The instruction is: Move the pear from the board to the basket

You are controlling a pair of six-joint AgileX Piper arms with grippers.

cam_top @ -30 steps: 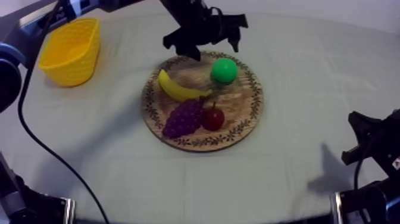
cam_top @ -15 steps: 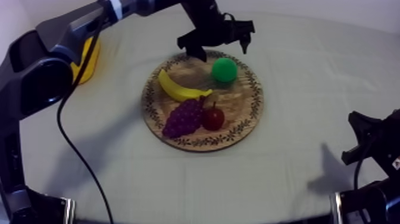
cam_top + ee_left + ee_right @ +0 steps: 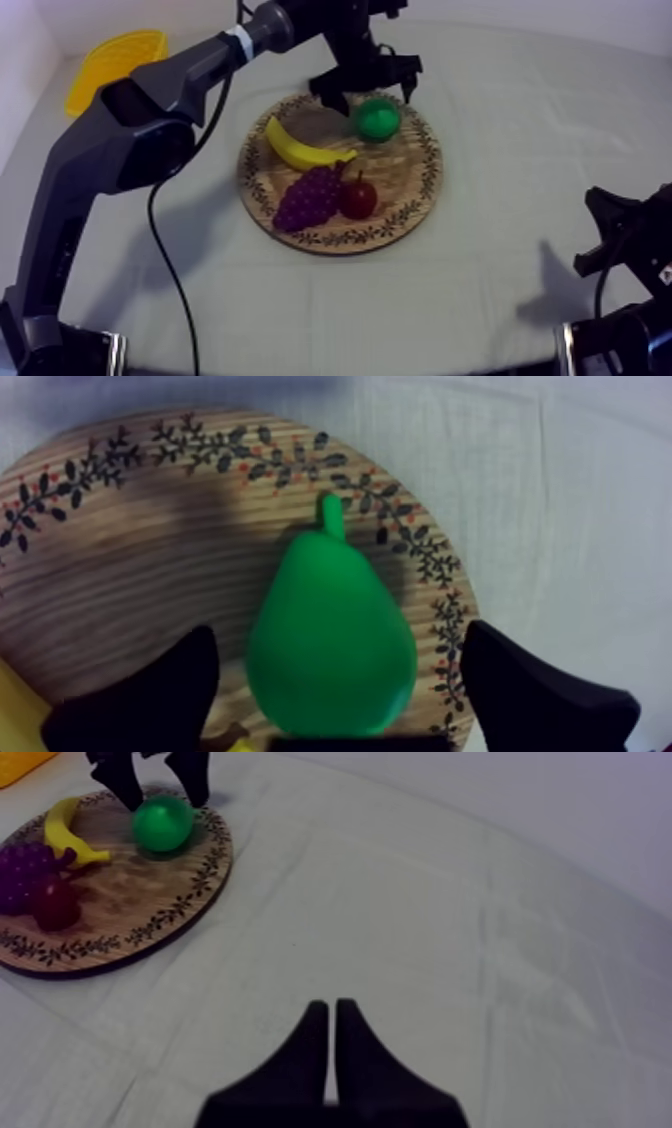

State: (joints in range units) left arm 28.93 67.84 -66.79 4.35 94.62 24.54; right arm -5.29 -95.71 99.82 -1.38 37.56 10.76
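left hand [image 3: 372, 97]: spread wide, nothing pinched yet; dropped within the last second from over the far rim of the board [image 3: 432, 170] to straddle the pear [image 3: 378, 118]; one finger each side in the wrist view, neither visibly touching.
pear: on the far part of the board, near the banana's end, stem toward the rim; upright or lying, cannot tell; same spot as a second ago, not lifted.
left arm: swung farther across the worktop [image 3: 520, 120], now stretched from the near left up to the board.
basket [image 3: 112, 58]: at the far left corner, well apart from the board; half hidden behind the arm half a second ago, now still partly hidden.
other fruit: banana [image 3: 295, 148], grapes [image 3: 308, 197] and small red fruit [image 3: 357, 198] unmoved on the board.
right hand [image 3: 332, 1042]: pressed together, parked at the near right, well apart from the board; no change.
meaning: approach seemingly finished, grasp stage reached; lift and carry to the basket all still ahead.
next: probably a squeeze on the pear's wide body, then a rise clear of the banana.
risk: smooth rounded shape, liable to squirt out or roll toward the rim if pinched off centre.
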